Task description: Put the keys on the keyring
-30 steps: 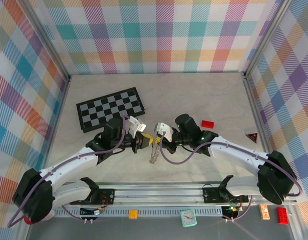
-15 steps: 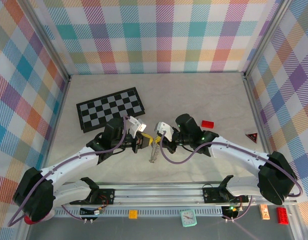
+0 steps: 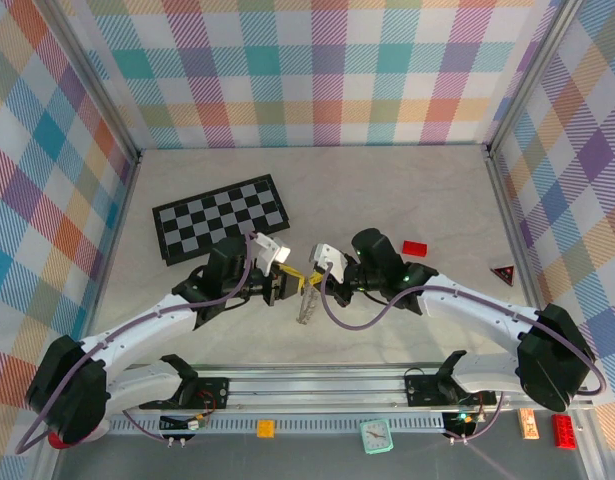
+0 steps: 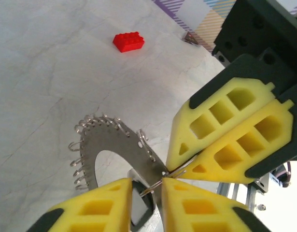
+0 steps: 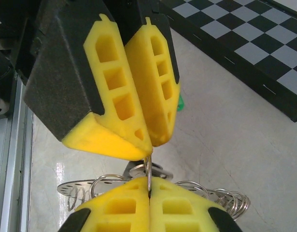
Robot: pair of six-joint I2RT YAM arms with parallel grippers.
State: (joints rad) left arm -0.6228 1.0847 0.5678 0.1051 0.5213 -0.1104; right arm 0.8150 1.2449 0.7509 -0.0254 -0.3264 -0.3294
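Observation:
The keyring [image 4: 106,145] [image 3: 305,308], a flat grey ring with small wire loops along its rim, hangs between my two grippers. My right gripper [image 5: 149,186] is shut on one thin wire loop of it, and its closed tips [image 4: 170,169] meet my left gripper tip to tip. My left gripper [image 4: 147,186] has its yellow pads a little apart. The black-headed key [image 4: 140,210] sits in that gap, threaded on the loop, against one pad and free of the other. A bit of the green key [image 5: 179,103] peeks out behind the left gripper's fingers [image 5: 153,96].
A black-and-white chessboard [image 3: 220,217] lies at the back left. A red brick [image 3: 415,247] and a red-and-black triangle [image 3: 504,274] lie to the right. A small clock [image 3: 376,434] and bricks sit by the near rail.
My left gripper's pads have parted slightly. Both arms and the hanging keyring have stayed almost where they were.

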